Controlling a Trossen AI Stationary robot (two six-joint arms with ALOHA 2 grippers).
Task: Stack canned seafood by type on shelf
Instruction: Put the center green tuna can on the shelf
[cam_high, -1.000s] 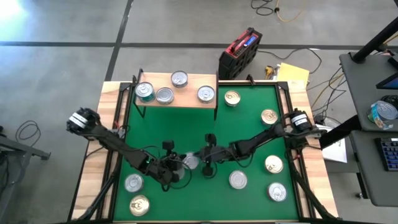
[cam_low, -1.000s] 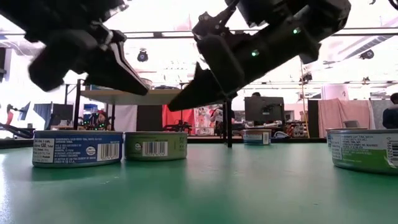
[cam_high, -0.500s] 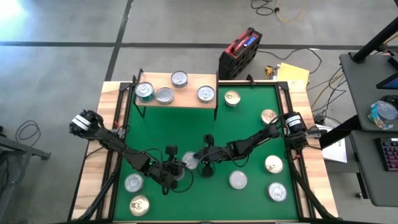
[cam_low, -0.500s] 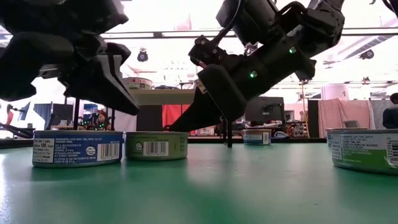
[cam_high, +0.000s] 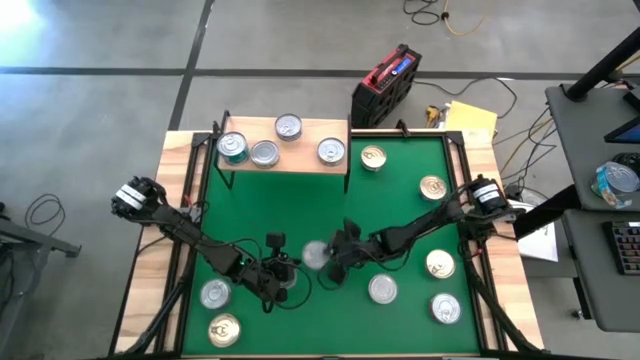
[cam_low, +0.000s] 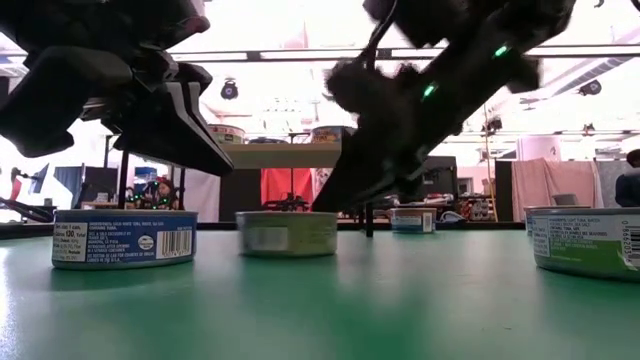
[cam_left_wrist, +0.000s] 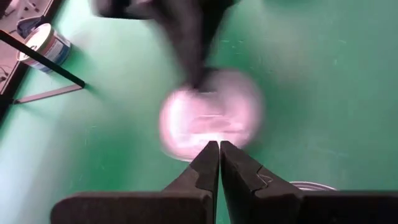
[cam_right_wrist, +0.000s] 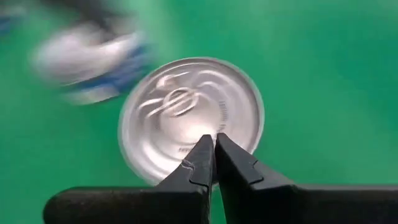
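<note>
High view, tins: I count four round flat tins on the shelf at the far left of the green mat; one teal-sided tin at its left end, three silver-topped beside it. More tins lie loose on the mat: gold-topped ones far right and near left, silver-topped ones near right.
High view, centre tin: silver-topped, blurred, between the two grippers in the mat's near middle.
High view, left gripper: low over the mat, just left of that tin.
High view, right gripper: just right of the same tin.
Low view: I see a pale-sided tin with a barcode standing on the mat, and a blue-labelled tin to its left.
Left wrist view: left gripper fingers pressed together, holding nothing, tips at the blurred silver lid.
Right wrist view: right gripper closed and empty, tips over a silver pull-tab lid.
</note>
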